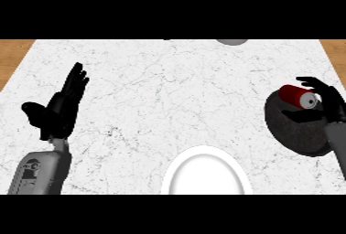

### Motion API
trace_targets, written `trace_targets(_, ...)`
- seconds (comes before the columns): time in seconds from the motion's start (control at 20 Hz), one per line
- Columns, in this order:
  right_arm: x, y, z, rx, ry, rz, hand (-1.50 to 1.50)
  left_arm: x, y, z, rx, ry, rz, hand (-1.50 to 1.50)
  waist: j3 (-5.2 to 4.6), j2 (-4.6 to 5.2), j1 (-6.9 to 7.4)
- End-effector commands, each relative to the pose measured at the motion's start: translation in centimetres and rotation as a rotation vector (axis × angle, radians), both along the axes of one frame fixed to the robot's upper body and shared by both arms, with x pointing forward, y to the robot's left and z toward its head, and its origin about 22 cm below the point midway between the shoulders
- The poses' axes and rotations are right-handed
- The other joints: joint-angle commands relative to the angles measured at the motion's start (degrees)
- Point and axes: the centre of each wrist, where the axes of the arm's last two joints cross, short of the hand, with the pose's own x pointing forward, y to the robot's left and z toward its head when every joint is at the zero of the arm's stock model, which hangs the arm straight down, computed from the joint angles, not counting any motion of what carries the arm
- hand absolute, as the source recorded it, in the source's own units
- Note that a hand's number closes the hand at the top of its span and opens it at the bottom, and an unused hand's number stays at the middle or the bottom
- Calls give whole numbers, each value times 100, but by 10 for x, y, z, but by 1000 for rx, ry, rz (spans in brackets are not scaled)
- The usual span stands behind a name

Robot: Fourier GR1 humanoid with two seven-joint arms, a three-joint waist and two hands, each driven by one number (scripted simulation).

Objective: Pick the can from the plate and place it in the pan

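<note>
can (299,96): red, on its side over the pan's (292,132) upper part, at 3 o'clock | right hand (329,101): fingers and thumb open round the can | plate (207,173): white, at 6 o'clock, bare | left hand (62,106): open, fingers straight, at 9 o'clock | counter (169,91): white marble

White marble counter (169,91); bears plate (177,176); pan (287,132).

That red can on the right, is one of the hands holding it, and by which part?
No. The right hand has let go of the red can, which lies on its side over the dark pan, fingers open, clear of its silver end. The left hand rests open, holding nothing.
</note>
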Motion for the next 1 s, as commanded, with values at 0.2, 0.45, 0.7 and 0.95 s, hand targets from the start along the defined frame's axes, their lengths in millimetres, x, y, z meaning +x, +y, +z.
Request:
trace_targets(0.2,-9,-14,-16,126,-111,40,-150,-1,4,3,5,10,12,0,-3,-21,-83)
trace_targets(0.45,-15,-37,-2,277,-331,-26,-150,-5,-5,1,0,12,33,0,-5,-63,-190)
trace_targets(0.7,-53,-67,-17,484,-303,53,-150,-17,13,-19,3,26,60,0,-26,-125,-349)
trace_targets(0.95,-108,-112,-16,552,-289,164,-150,1,29,12,21,13,94,0,-37,-147,-473)
